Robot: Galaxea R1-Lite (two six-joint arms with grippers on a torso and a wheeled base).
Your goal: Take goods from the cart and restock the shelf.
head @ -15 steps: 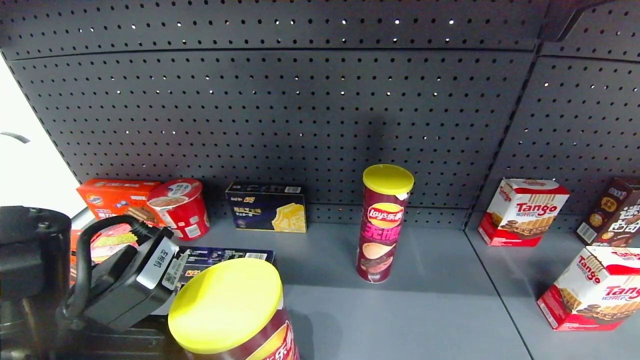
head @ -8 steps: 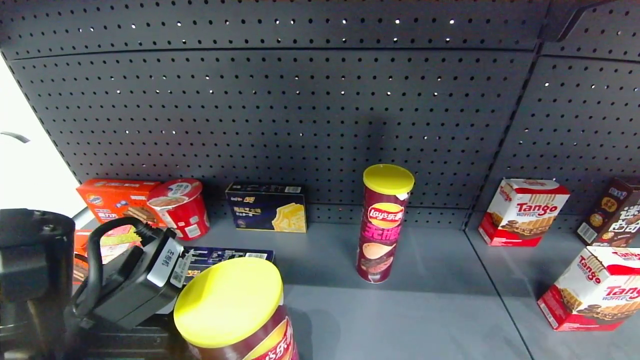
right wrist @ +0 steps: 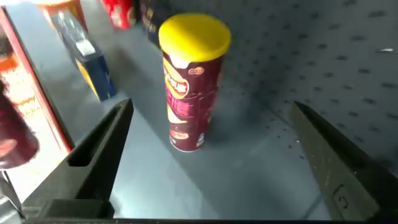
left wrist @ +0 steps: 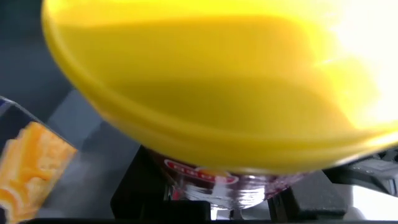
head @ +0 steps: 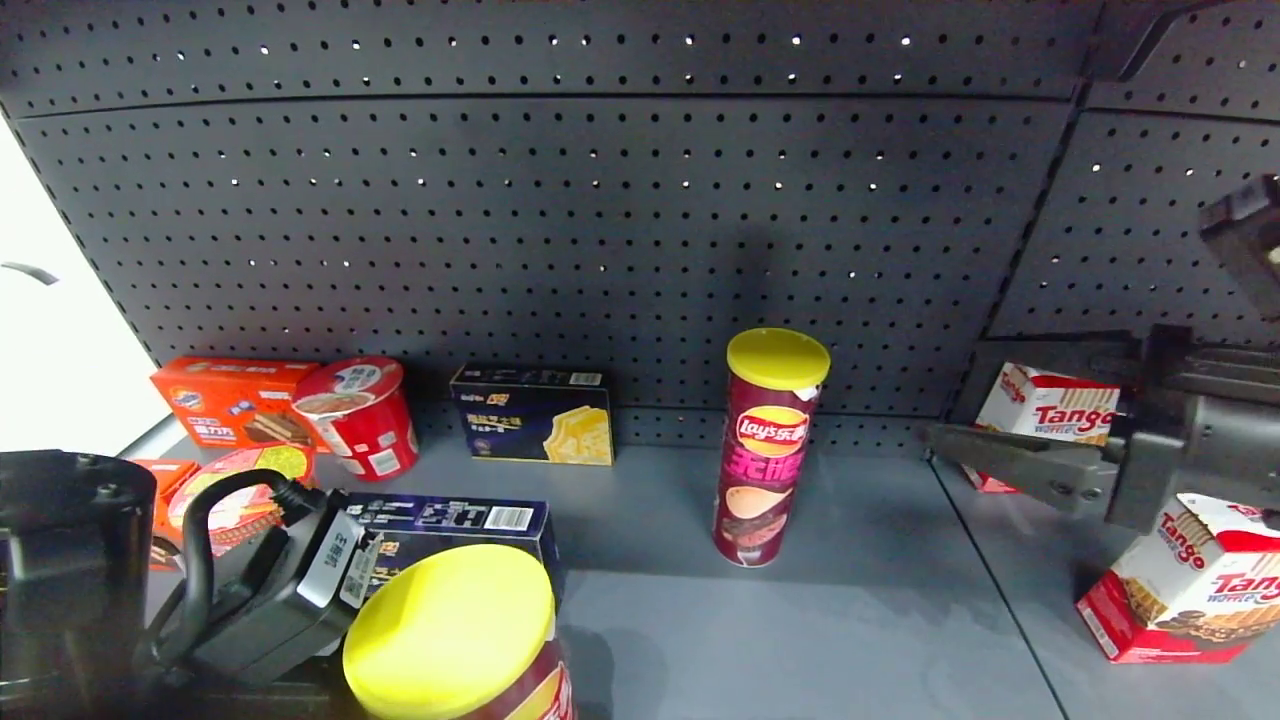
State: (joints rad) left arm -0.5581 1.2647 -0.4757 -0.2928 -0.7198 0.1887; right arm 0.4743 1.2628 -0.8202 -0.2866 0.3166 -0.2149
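- Far left of the shelf (head: 850,620): an orange box (head: 225,400) and a red cup (head: 358,415) stand against the back panel, with a dark blue box (head: 535,413) just beside them.
- Low at the front left, the left hand (left wrist: 224,190) is clenched on the held can (head: 450,630). Its yellow lid faces up, close above the shelf's front edge and a flat blue box (head: 450,520). It is not yet set down.
- Centre: the standing can (head: 768,450) is upright on the shelf, well apart from its neighbours. That one looks about to be gripped.
- Right: the right hand (right wrist: 212,104) is moving in open, jaws spread wide and pointed toward the standing can, gripping nothing. The wafer boxes (head: 1190,580) sit behind and below it.
- My read: restocking is partway, with one can standing and a second about to land. How much remains in the cart, I cannot tell.
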